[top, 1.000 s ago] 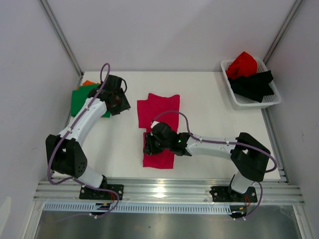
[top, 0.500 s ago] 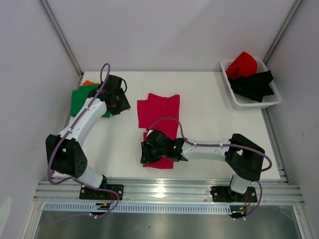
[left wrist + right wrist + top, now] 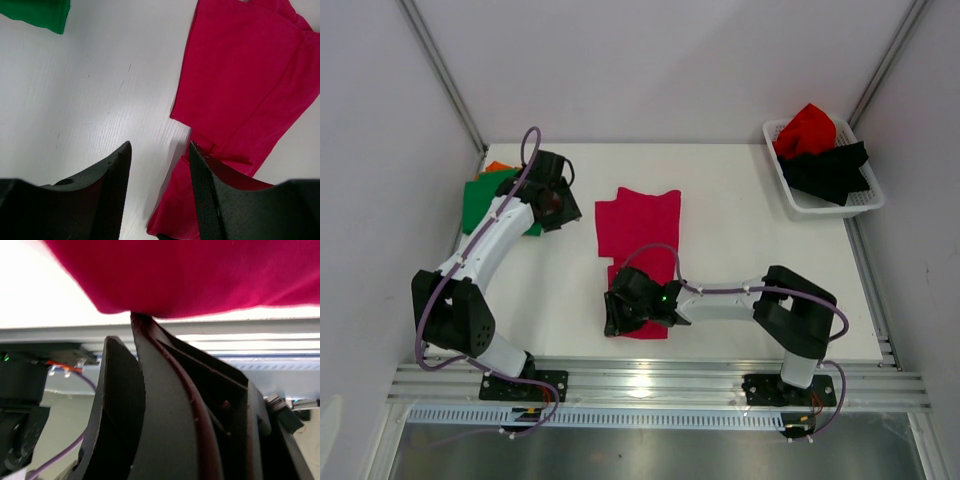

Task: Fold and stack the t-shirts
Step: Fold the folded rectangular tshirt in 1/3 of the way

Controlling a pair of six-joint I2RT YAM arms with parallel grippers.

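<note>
The right gripper [image 3: 620, 312] is part open at the near hem of the magenta-pink t-shirt [image 3: 638, 222], which is smooth, partly folded and narrower below. It lies mid-table [image 3: 740, 230], reaching towards the near edge. The left gripper [image 3: 552, 195] hangs released beside the folded green t-shirt [image 3: 478, 205] at the far-left corner.

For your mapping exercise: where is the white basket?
Top view: the white basket sits at the table's far right corner, holding a red t-shirt and a black t-shirt.
</note>
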